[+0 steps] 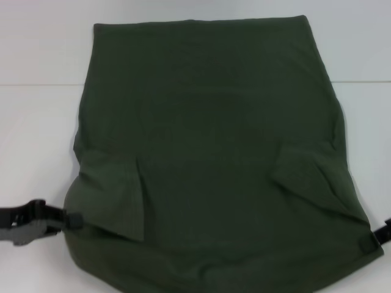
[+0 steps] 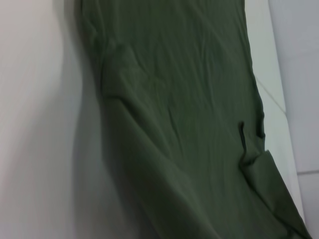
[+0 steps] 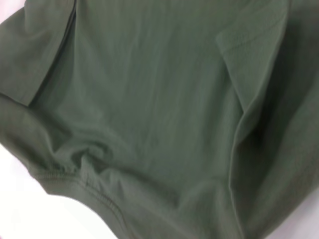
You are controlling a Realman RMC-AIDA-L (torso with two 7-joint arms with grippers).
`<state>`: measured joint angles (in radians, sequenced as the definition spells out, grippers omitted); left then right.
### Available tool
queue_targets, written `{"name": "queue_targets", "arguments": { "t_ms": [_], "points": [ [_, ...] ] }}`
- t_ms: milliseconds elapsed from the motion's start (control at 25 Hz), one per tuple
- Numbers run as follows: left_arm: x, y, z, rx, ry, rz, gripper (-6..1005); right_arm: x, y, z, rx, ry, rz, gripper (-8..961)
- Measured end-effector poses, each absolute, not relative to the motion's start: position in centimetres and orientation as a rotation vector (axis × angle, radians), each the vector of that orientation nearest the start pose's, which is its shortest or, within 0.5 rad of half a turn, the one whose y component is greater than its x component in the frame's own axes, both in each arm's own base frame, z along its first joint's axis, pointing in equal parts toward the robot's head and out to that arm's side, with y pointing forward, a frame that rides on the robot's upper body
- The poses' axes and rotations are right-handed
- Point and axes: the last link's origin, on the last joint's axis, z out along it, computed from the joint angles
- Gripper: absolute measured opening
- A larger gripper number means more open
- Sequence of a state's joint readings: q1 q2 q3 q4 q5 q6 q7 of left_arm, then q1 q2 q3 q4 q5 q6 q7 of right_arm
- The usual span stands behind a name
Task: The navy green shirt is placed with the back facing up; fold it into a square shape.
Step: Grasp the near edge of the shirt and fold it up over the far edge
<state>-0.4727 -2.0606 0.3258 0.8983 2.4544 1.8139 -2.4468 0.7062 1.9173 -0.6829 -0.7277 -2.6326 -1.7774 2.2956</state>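
The navy green shirt (image 1: 208,152) lies plain side up on the white table, both sleeves folded inward over the body. My left gripper (image 1: 74,220) is at the shirt's near left corner, shut on the fabric edge. At the near right corner, my right gripper (image 1: 369,243) is shut on the cloth, with one finger showing on top of it. The near edge looks raised off the table. The left wrist view shows the shirt (image 2: 179,99) with a shadow beneath it. In the right wrist view the shirt (image 3: 159,99) fills the picture, its stitched hem in the foreground.
The white table (image 1: 36,134) stretches bare on both sides of the shirt and beyond its far edge. A faint seam line (image 1: 36,83) crosses the table at the back. Nothing else stands on it.
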Motion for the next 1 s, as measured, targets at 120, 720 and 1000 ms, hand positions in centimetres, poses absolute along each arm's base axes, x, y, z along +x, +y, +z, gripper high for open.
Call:
{"name": "queue_targets", "arguments": {
  "t_ms": [120,720,1000],
  "points": [
    [-32.3,27.1,6.7,2.238,2.268,0.556,39,28.9,33.0,6.0,-2.589,1.728,-0.236,17],
    [-32.5,25.5,7.4,2.242,2.249,0.476,39,29.8,31.3,6.2,-2.620,1.782,-0.205,21],
    [-29.8,30.0,7.7,2.289,2.139,0.585,39,27.2,34.1,7.4,-2.615,1.694,0.189,23]
  ]
}}
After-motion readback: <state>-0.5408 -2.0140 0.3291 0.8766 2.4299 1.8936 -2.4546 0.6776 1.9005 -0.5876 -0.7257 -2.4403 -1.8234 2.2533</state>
